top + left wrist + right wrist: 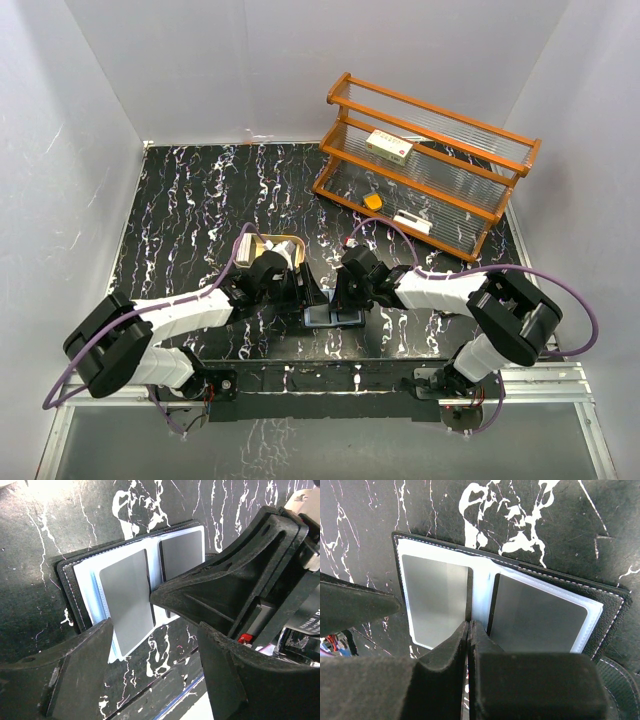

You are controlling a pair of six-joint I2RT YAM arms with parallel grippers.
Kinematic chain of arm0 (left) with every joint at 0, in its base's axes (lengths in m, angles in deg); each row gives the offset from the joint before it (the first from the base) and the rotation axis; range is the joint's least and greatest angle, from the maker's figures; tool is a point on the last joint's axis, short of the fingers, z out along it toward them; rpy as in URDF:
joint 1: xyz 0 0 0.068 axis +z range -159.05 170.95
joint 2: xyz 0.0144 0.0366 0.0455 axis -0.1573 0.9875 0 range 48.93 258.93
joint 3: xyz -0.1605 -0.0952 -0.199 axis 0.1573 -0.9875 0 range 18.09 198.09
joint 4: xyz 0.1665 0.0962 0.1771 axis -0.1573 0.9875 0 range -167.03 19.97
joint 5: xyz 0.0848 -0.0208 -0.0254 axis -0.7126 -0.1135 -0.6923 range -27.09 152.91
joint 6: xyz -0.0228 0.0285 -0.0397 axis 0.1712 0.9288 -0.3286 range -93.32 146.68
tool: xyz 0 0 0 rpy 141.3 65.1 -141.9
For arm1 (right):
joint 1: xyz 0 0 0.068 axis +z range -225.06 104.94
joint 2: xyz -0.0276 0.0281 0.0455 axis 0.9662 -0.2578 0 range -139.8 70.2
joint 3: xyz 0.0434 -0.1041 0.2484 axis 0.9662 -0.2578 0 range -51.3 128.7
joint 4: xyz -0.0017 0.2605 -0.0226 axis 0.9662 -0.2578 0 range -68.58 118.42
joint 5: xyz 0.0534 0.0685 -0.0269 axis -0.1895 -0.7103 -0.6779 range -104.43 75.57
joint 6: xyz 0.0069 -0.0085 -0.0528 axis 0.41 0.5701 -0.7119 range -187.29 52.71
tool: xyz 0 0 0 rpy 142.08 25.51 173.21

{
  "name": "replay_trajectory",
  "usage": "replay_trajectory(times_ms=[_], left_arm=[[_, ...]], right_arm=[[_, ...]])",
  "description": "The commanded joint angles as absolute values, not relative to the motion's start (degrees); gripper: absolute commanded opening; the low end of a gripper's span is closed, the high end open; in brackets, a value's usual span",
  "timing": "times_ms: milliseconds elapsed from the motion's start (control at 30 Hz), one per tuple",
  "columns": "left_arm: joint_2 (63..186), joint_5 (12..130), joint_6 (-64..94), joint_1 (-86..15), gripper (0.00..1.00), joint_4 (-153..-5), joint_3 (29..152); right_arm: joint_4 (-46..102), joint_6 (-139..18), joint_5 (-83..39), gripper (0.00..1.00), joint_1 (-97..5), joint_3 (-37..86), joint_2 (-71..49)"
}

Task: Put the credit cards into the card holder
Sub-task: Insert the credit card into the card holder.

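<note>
Card holder (335,317) lies open on the desk (190,200), near side. Right tool (469,625), pressed together, sits at its fold; left tool (155,640) is spread over a grey pocket panel. Expect a card stiff, light, slick: you grip its free end.

White shells, black joints on left arm (180,315), right arm (440,290); purple cables (585,310) trailing; left gripper (300,287), right gripper (345,292) matte black, grainy.

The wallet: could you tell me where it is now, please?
In the top view the wallet lies open near the front edge of the table, centred, where the left hand and the right hand meet.
</note>
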State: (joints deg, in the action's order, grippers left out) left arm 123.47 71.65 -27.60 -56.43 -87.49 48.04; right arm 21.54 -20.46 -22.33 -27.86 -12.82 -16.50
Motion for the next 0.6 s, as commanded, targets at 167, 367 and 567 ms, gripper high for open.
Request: replay_trajectory(times_ms=[167,367,567], left_arm=[[123.8,70.1,-26.6,-56.7,0.68,-87.5,47.0],[125.8,71.6,-26.8,-56.6,0.68,-89.7,47.0],[126.0,72.5,-26.9,-56.7,0.68,-90.6,47.2]], right_arm=[[22.4,-21.1,-20.6,0.00,-27.6,-14.2,-18.1],[22.4,-21.0,-20.6,0.00,-27.6,-14.3,-18.0],[22.5,-21.0,-20.5,0.00,-27.6,-14.3,-18.0]])
